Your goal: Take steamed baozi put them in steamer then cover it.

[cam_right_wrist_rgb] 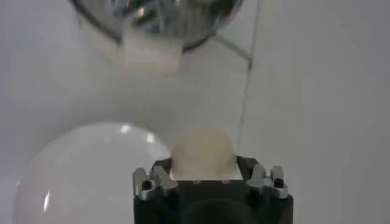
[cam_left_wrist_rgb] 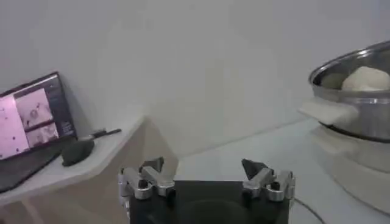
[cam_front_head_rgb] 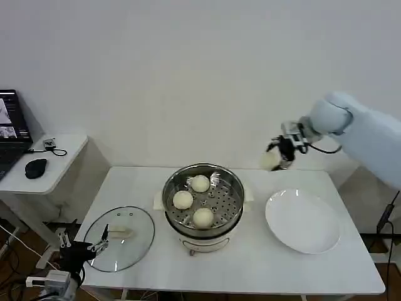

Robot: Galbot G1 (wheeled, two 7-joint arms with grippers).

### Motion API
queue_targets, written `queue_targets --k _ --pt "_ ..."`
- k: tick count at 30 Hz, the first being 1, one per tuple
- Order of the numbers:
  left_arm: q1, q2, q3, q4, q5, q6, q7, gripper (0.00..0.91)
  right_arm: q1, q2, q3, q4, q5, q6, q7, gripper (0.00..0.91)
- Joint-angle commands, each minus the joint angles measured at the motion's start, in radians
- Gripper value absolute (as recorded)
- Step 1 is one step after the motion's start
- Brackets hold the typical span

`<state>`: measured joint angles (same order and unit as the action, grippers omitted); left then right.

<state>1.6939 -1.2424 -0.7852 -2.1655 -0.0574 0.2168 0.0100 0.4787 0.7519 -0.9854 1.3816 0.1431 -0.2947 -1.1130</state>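
My right gripper [cam_front_head_rgb: 276, 158] hangs in the air behind the white plate [cam_front_head_rgb: 303, 221], its jaws shut on one baozi [cam_right_wrist_rgb: 203, 148]. Three baozi [cam_front_head_rgb: 200, 184] sit in the steamer [cam_front_head_rgb: 203, 199] mid-bench. My left gripper [cam_left_wrist_rgb: 205, 173] waits open beside the cover [cam_front_head_rgb: 120, 237].

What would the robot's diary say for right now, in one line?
right pincer: shut on fourth baozi, raised above table | steamer: three baozi inside | cover: on table | left pincer: open, near cover

Four cream-white round buns [cam_front_head_rgb: 200, 183], a shiny silver steel steamer pot [cam_front_head_rgb: 233, 185] with dotted holes, a plain white round plate [cam_front_head_rgb: 303, 221], a clear glass lid [cam_front_head_rgb: 122, 238].
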Motion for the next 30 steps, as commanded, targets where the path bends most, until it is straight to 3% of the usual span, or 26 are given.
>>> queue_targets --k 1,11,23,30 --pt "0.004 -0.005 -0.013 -0.006 0.002 0.000 -0.001 0.907 0.122 0.210 -0.173 0.064 0.273 -0.249 0.166 0.746" --pt "0.003 -0.015 -0.031 0.011 -0.003 -0.006 0.000 0.907 0.017 0.301 -0.188 0.031 0.382 -0.391 0.265 0.746" --pt "-0.001 -0.004 -0.049 0.015 -0.013 -0.006 0.002 0.907 -0.081 0.313 -0.199 -0.005 0.262 -0.382 0.226 0.746" --pt "-0.006 -0.004 -0.049 0.023 -0.013 -0.006 0.002 0.907 -0.078 0.293 -0.201 -0.016 0.241 -0.373 0.209 0.746"
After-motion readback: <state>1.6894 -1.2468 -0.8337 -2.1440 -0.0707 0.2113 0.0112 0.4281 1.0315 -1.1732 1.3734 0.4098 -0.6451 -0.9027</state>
